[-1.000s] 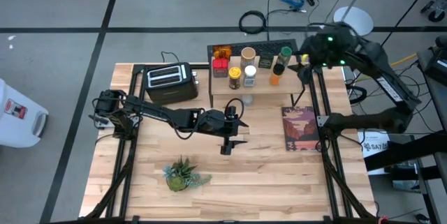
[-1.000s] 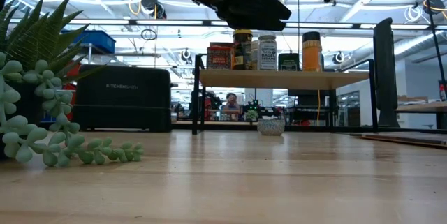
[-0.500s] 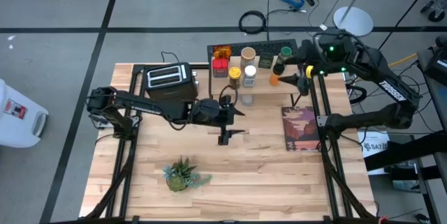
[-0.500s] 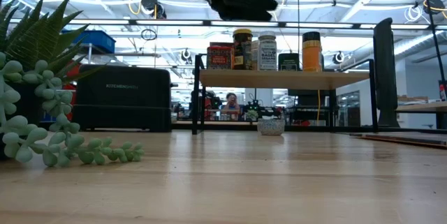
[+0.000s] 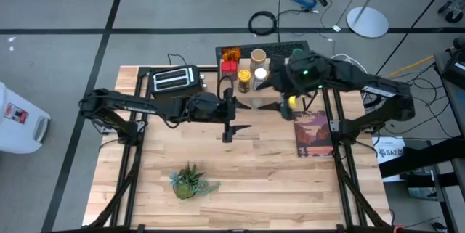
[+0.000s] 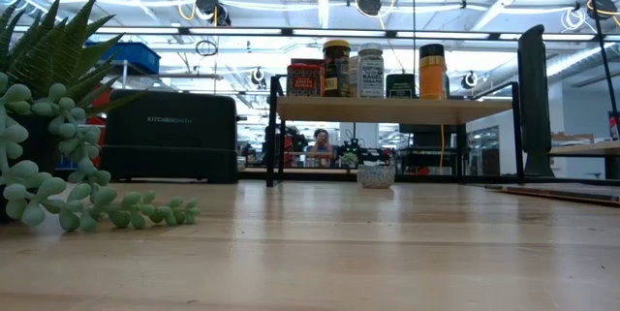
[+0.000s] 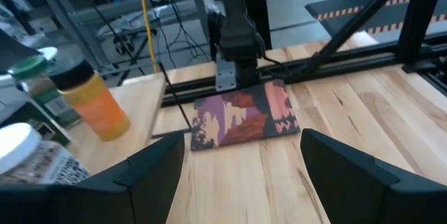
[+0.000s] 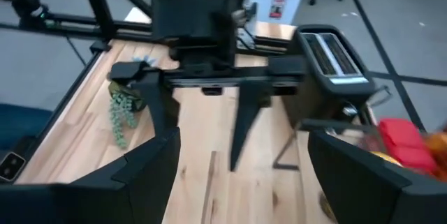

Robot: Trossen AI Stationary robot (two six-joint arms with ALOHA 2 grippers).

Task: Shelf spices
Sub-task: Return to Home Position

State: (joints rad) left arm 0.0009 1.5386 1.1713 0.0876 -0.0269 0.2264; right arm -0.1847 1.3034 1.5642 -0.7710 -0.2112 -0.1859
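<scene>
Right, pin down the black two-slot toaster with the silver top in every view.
High view: black toaster, upper left of the picture.
Low view: left of centre, at the back.
Left wrist view: not in it.
Right wrist view: in view, its silver slotted top showing.
Shared landmark: the green potted plant, absent only from the left wrist view.

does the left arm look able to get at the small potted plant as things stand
Probably yes. The left gripper is open and holds nothing above the table. The potted plant stands alone, with only bare wood between it and the gripper.
</scene>
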